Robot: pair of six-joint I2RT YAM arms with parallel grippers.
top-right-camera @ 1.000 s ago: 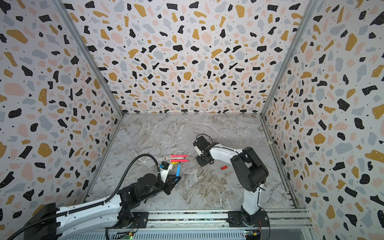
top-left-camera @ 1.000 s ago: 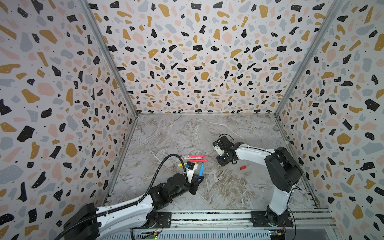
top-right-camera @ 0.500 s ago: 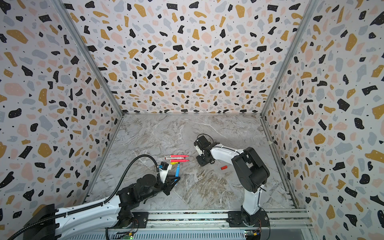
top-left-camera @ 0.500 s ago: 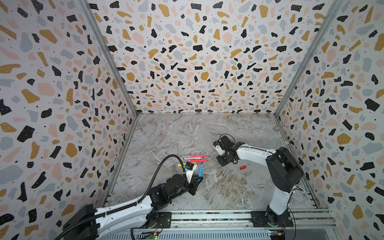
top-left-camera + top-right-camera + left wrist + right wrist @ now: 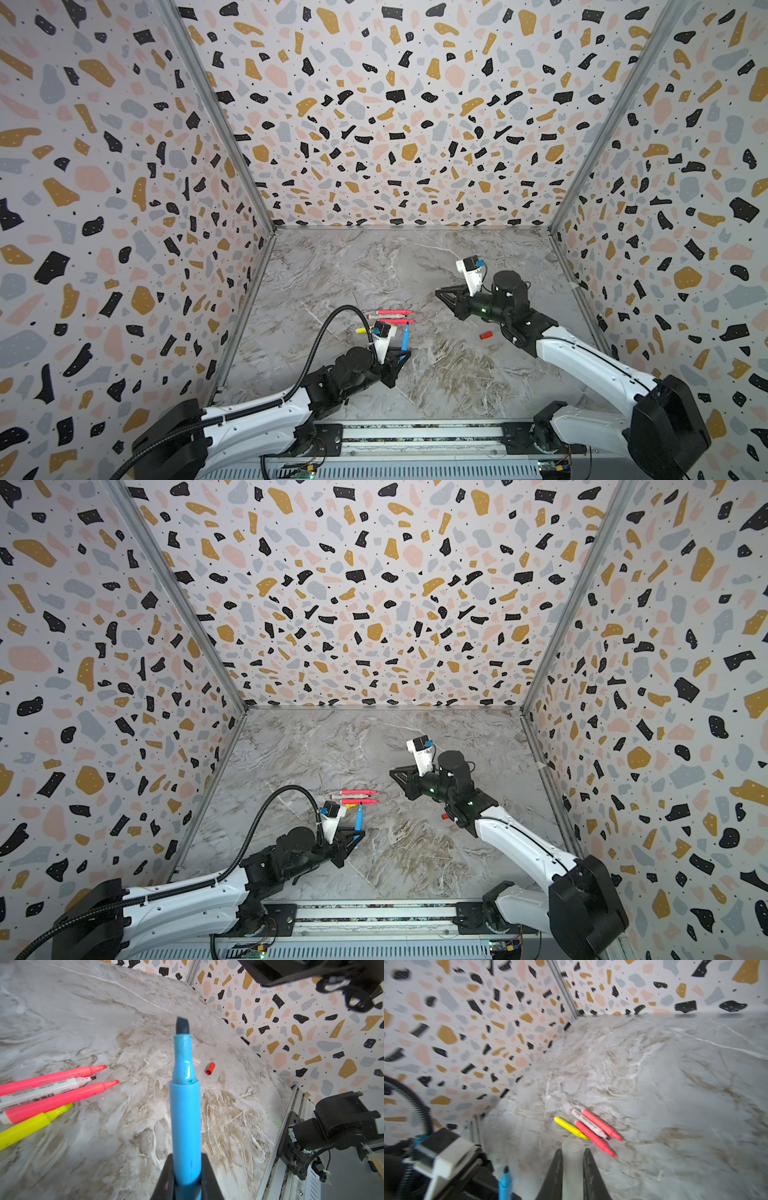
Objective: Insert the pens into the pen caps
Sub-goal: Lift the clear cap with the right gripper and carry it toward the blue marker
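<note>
The left gripper [image 5: 185,1169] pinches the blue pen [image 5: 185,1118], tip out front. The right gripper [image 5: 572,1154] pinches a clear cap [image 5: 572,1145]. Four pens [image 5: 392,312] lie mid-table [image 5: 374,266], well away from the walls [image 5: 374,124]. The red cap [image 5: 486,334] lies beside the right arm [image 5: 582,357].

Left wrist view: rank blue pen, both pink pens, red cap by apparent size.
1. Blue pen: largest, though it is nearest the camera, so true size is unsure.
2. Pink pens: look alike, both cut off by the frame edge; not ranked apart.
3. Red cap: smallest.
</note>
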